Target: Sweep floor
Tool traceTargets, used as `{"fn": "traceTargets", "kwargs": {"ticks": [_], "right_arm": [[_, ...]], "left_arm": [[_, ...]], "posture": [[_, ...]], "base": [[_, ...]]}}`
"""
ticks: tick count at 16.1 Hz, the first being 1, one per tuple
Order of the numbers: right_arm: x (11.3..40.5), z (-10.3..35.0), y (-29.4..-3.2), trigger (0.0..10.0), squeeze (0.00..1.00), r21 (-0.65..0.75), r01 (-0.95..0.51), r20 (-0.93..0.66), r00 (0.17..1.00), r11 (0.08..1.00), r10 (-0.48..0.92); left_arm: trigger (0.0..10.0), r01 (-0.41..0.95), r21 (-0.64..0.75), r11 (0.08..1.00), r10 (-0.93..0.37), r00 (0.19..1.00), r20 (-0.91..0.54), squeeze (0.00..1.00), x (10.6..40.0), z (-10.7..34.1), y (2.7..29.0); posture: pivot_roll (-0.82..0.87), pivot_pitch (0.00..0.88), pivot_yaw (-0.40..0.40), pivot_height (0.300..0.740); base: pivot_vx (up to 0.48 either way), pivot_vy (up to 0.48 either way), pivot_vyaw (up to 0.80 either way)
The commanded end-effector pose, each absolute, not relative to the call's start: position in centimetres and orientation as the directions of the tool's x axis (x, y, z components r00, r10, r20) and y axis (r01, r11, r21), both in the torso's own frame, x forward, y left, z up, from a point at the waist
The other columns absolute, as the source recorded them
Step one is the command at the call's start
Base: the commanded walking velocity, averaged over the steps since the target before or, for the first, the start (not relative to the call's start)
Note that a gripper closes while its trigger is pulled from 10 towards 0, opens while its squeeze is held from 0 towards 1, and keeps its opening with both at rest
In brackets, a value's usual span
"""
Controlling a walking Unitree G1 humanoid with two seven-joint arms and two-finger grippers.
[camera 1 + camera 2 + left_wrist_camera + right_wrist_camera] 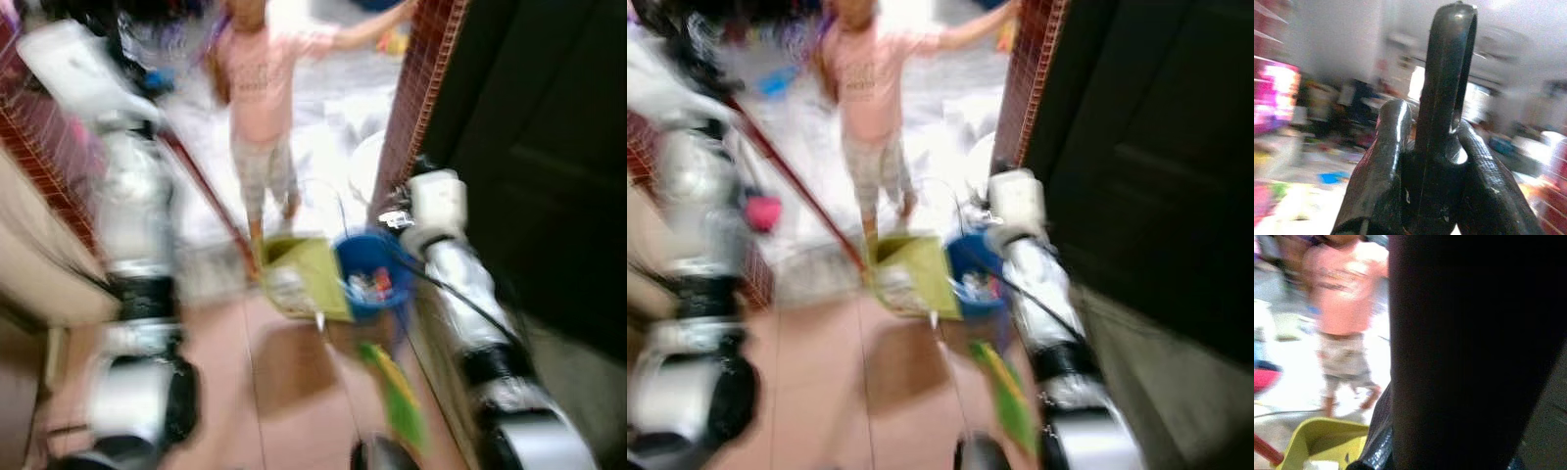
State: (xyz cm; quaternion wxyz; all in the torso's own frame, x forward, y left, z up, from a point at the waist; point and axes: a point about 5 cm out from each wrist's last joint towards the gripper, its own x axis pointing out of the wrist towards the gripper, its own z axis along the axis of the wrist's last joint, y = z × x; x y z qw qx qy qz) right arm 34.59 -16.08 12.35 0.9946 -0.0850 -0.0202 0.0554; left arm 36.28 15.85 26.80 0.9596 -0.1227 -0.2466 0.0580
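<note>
Left wrist view shows the left gripper [1442,127] clamped on a dark handle [1447,73]. I cannot tell how the right gripper's fingers stand. A red handle [206,191] slants to the yellow dustpan [304,279], which already holds scraps; more floor [294,392] remains, I'd judge.

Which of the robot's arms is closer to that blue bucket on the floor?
Right. The right arm is beside the blue bucket; the left arm is off to the left of the yellow-green dustpan.

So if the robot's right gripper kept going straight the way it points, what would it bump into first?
Probably the yellow dustpan, which lies just ahead of the right gripper. Past it stands a person in a pink shirt. The picture is blurry, so depth is a guess.
</note>
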Motion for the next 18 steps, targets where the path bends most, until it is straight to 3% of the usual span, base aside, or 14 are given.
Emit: {"fn": "traceTargets", "kwargs": {"ticks": [1,7,13,18], "right_arm": [[35.1,14.2,-15.1,10.0,0.0,-0.201,-0.123,0.098,0.985,0.972,0.145],[35.0,14.2,-15.0,10.0,0.0,-0.203,-0.132,0.095,0.984,0.97,0.154],[35.1,14.3,-15.0,10.0,0.0,-0.206,-0.139,0.094,0.982,0.969,0.161],[35.0,14.2,-15.1,10.0,0.0,-0.208,-0.139,0.092,0.983,0.968,0.161]], "left_arm": [[10.0,-0.016,-0.313,0.95,0.199,0.803,0.563,0.0,35.6,29.8,16.5],[10.0,-0.016,-0.313,0.95,0.199,0.802,0.563,0.0,35.6,29.7,16.3],[10.0,-0.111,-0.235,0.966,0.23,0.783,0.578,0.0,35.5,29.0,16.0],[10.0,-0.111,-0.182,0.977,0.2,0.768,0.609,0.0,35.5,28.7,14.8]], "posture": [[-0.07,0.0,0.013,0.74],[-0.07,0.0,0.01,0.74],[-0.07,0.0,0.008,0.74],[-0.07,0.0,0.008,0.74]], "base": [[0.48,0.0,-0.58],[0.459,0.0,0.0],[0.0,0.0,0.0],[0.0,0.0,0.0]]}}
